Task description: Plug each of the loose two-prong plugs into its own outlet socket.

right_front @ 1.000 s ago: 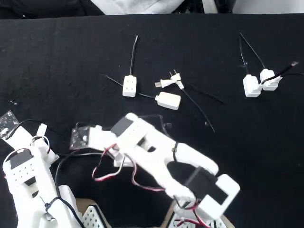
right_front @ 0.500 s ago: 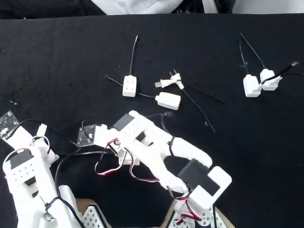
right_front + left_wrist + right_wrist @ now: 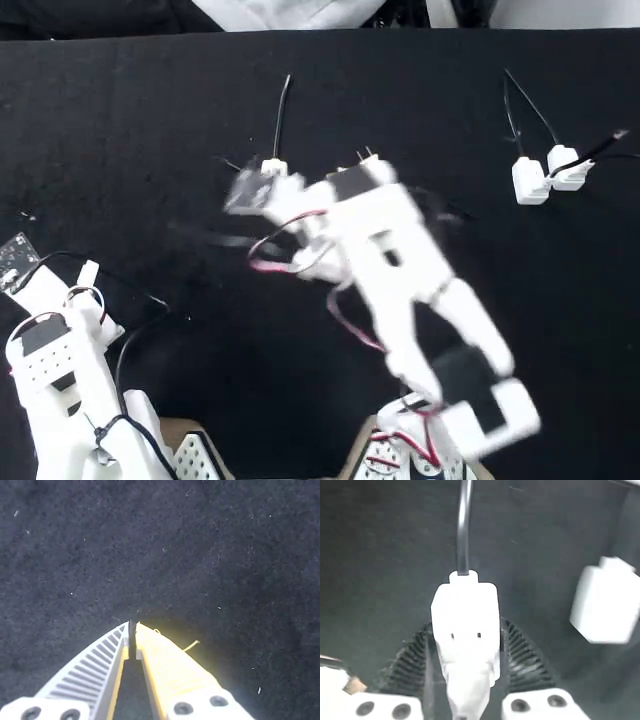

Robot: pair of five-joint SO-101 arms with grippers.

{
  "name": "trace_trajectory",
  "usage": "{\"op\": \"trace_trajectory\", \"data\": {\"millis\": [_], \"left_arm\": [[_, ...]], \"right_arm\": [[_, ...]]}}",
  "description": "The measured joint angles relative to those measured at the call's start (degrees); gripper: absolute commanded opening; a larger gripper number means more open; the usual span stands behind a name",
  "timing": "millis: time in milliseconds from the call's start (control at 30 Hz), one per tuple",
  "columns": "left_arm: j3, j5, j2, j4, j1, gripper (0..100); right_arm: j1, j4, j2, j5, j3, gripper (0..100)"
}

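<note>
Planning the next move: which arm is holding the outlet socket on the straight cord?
Right: the right gripper is closed on the outlet socket; the left gripper is shut over bare cloth, away from it.

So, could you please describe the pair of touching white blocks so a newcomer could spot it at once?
On the black table, look to the far right side, toward the back edge. Two white blocks sit pressed together there, thin black cables trailing off. Unlike the separate sockets mid-table, they form a touching pair.
</note>
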Motion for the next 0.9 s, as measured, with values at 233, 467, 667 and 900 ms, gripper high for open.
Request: {"op": "trace_trajectory", "data": {"millis": [233, 467, 667, 900], "left_arm": [[0.0, 0.0, 0.0, 0.0, 0.0, 3], [0.0, 0.0, 0.0, 0.0, 0.0, 3], [0.44, 0.0, 0.0, -3.96, 1.14, 3], [0.7, 0.0, 0.0, -4.66, 1.14, 3]], "right_arm": [[20.22, 0.62, -13.27, 1.93, -0.18, 1.1], [40.53, -10.11, -11.43, -4.75, -0.18, 1.1], [45.27, -19.43, 1.23, -9.32, -0.79, 1.1], [45.36, -23.82, 20.92, -17.58, -13.89, 1.1]]}}
